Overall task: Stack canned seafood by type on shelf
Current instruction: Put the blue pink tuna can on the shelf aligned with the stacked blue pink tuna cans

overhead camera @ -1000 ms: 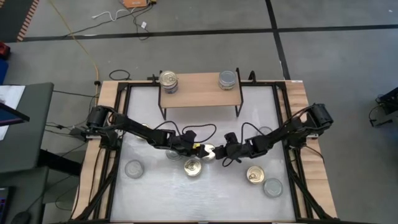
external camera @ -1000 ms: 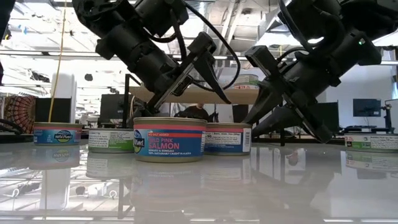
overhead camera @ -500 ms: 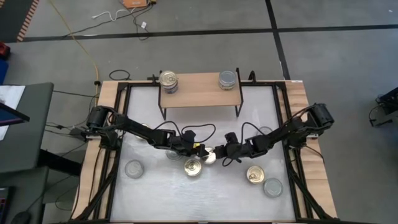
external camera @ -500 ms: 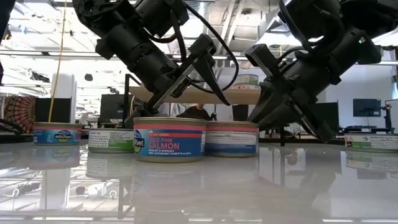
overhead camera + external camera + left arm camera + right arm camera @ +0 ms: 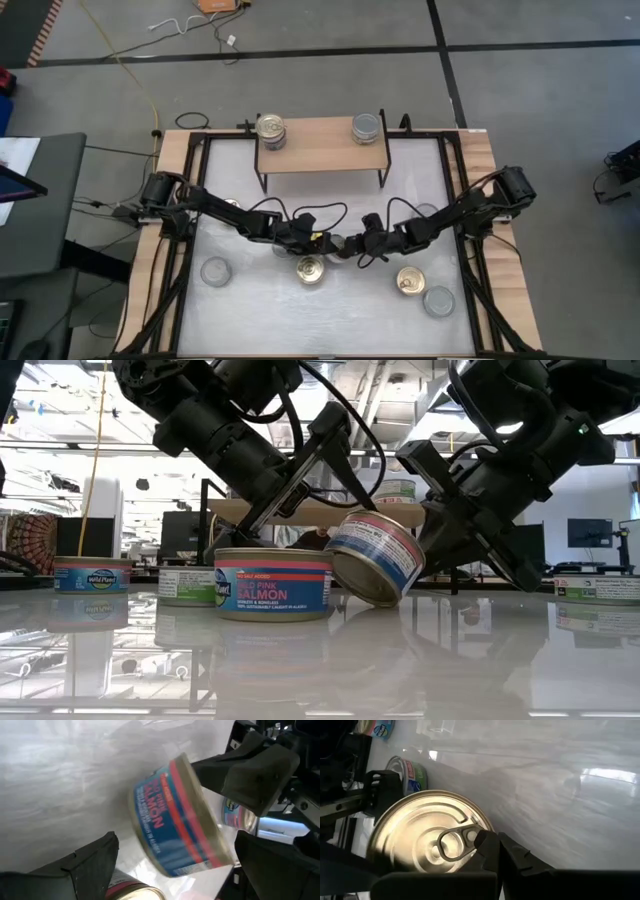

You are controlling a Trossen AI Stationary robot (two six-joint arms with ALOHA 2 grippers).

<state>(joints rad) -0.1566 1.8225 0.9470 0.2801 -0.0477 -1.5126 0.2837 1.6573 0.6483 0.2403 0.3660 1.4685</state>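
A blue-and-red salmon can (image 5: 375, 555) stands tilted at the table's middle, its gold pull-tab lid (image 5: 427, 837) facing my right gripper (image 5: 470, 865), which is shut at that lid. My left gripper (image 5: 176, 845) is open. Its fingers stand apart on either side of the tilted can, clear of it in the left wrist view. A second salmon can (image 5: 272, 585) sits flat just in front. The shelf (image 5: 320, 152) at the far edge carries a gold-lidded can (image 5: 271, 130) and a silver-lidded can (image 5: 368, 128). My right gripper has one finger (image 5: 490, 851) lying on the gold lid right beside the pull tab (image 5: 451, 845). The other finger hides the lid's near rim, so where the two meet cannot be seen. The fingers slant down from the table's right. The can is tipped, its low edge (image 5: 378, 603) on the table.
Loose cans lie about the table: a silver one (image 5: 215, 271) at the near left, a gold one (image 5: 410, 282) and a silver one (image 5: 438, 301) at the near right. In the low view more cans (image 5: 92, 575) (image 5: 598, 588) stand at both sides.
My right gripper has shut at the lid of the can that stood flat between the two grippers. That can has tipped up on one edge and now stands tilted, the lid turned toward the right gripper. The front salmon can has stayed put.
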